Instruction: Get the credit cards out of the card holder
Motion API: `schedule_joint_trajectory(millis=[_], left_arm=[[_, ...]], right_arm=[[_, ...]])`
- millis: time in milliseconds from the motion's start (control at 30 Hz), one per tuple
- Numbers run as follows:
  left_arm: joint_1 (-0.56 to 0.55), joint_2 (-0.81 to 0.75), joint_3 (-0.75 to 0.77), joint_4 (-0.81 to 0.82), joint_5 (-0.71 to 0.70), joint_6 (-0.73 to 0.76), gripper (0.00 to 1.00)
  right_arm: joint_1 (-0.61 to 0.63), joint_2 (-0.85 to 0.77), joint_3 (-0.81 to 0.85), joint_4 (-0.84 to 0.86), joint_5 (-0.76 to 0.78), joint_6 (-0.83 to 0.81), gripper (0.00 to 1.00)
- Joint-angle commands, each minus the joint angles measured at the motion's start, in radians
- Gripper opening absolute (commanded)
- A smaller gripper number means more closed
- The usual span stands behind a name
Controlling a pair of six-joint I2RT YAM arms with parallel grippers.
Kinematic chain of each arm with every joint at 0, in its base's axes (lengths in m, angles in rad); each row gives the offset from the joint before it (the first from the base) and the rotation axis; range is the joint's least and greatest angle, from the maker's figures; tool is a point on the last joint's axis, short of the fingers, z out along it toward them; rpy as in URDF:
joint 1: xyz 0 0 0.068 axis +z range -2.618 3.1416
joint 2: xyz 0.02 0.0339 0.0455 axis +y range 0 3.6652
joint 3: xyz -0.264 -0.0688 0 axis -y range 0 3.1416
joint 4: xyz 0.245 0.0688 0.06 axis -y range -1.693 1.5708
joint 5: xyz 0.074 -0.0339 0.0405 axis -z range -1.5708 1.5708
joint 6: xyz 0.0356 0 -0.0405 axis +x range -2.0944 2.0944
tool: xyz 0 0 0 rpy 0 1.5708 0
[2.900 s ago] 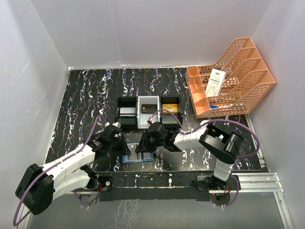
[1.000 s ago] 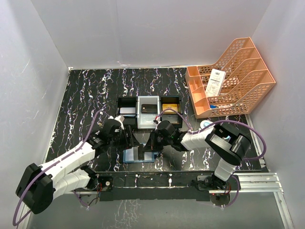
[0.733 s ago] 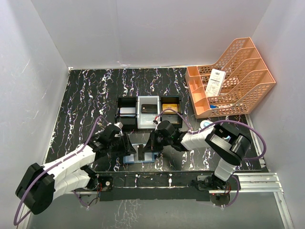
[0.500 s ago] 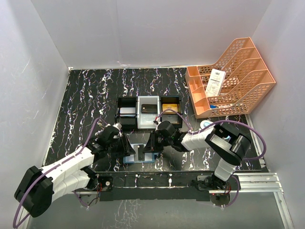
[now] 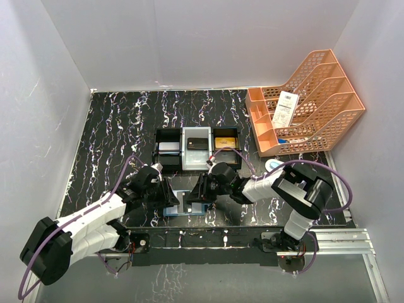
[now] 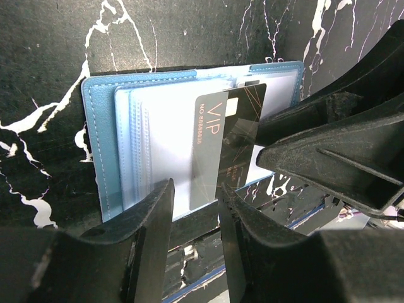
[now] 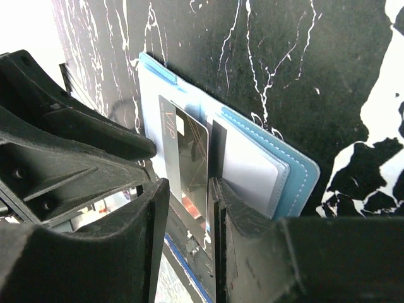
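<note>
black gloss vip card (image 6: 227, 151) sits tilted across the clear pockets, partly out. its near edge drops into the gap of the left gripper (image 6: 196, 192). right gripper (image 7: 189, 186) straddles the same card from the opposite side. both claws are part spread, gap wider than the card, and i can't tell if any pad touches it.

my read: card is light, stiff, a bit springy, slick faced. pinch flat across both faces near the free edge, not a corner, and pull in line with the pocket.

teal card holder (image 6: 104, 145) lies open flat just beyond the left fingertips. it looks soft, light, with thin film pockets, so it likely drags along unless one claw pins it. marbled table (image 6: 38, 50) underneath. three-compartment tray (image 5: 181, 148) sits beyond both claws.
</note>
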Motion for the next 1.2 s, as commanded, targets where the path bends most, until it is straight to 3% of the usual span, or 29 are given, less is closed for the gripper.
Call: schedule_joint_trajectory(millis=[0,367,600,700,800,1000,1167], left_arm=[[-0.001,0.016,-0.024,-0.049,-0.008,0.023,0.33],[-0.001,0.089,-0.027,0.004,0.013,0.039,0.20],[-0.001,0.107,-0.050,0.047,0.028,0.032,0.17],[-0.001,0.117,-0.056,0.051,0.030,0.030,0.16],[-0.001,0.108,-0.057,0.039,0.021,0.030,0.16],[-0.001,0.078,-0.056,0.005,-0.011,0.030,0.16],[-0.002,0.080,-0.058,0.029,0.004,0.018,0.16]], right_arm=[[0.011,0.040,-0.019,0.023,0.061,0.024,0.31],[0.019,0.056,-0.024,0.120,0.021,0.062,0.30],[0.023,0.096,-0.023,0.209,-0.023,0.092,0.29],[0.026,0.106,-0.015,0.216,-0.031,0.089,0.25],[0.026,0.102,-0.021,0.207,-0.027,0.081,0.14],[0.025,0.021,-0.036,0.111,0.022,0.034,0.00],[0.030,0.015,-0.037,0.135,0.031,0.066,0.00]])
